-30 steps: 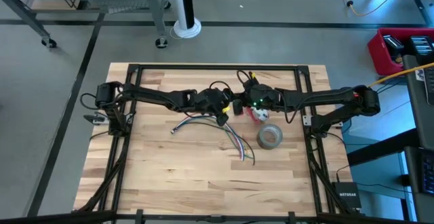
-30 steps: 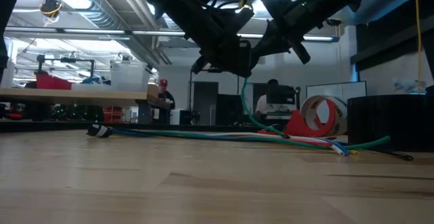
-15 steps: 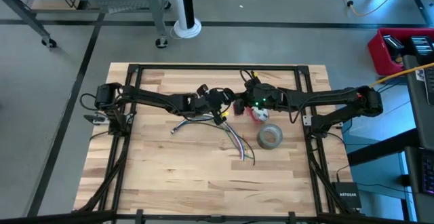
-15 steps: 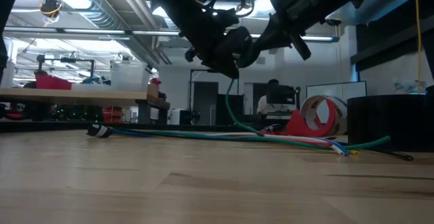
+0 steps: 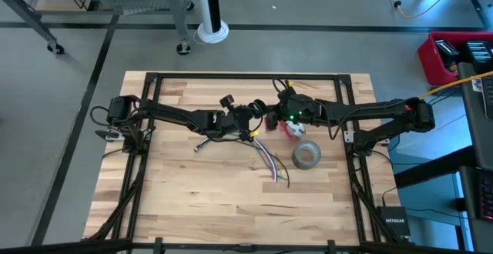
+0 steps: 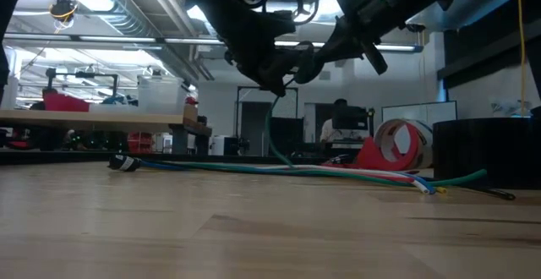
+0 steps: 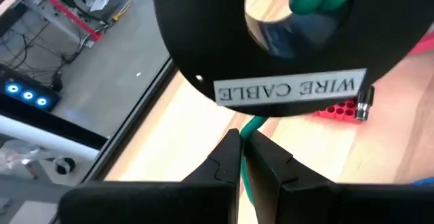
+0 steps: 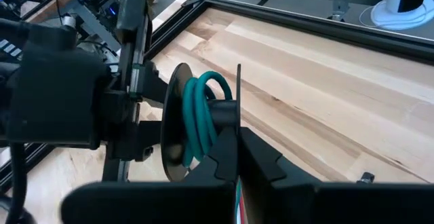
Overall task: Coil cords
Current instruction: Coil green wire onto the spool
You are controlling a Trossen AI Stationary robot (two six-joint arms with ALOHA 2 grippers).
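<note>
Cords: a green cord (image 8: 201, 115) is partly wound on a black spool (image 8: 178, 125), a few turns showing on its hub; the spool carries a "WIRE CABLE" label (image 7: 293, 88). Spool sits raised off the worktop (image 5: 192, 200), up where the two arms meet.

- Right gripper (image 8: 237, 146): fingers closed on the spool's rim, holding it up.
- Left gripper (image 7: 243, 157): just beside the spool, fingers pinched on the green cord, which runs between them toward the hub.
- From the spool the green cord drops to the worktop in the low view (image 6: 272, 139) and joins the multicoloured bundle (image 5: 266, 162) lying flat below and to the right of the spool, ends fanned out.
- Grey tape roll (image 5: 306, 155) to the right of the bundle; small red-and-white pieces (image 5: 292, 128) just under the right arm, beside the spool.

Progress, as a judgement: early. Only a few green turns are on the spool; a long tail of that cord and the whole bundle are not yet coiled. Most of the job is left.
</note>
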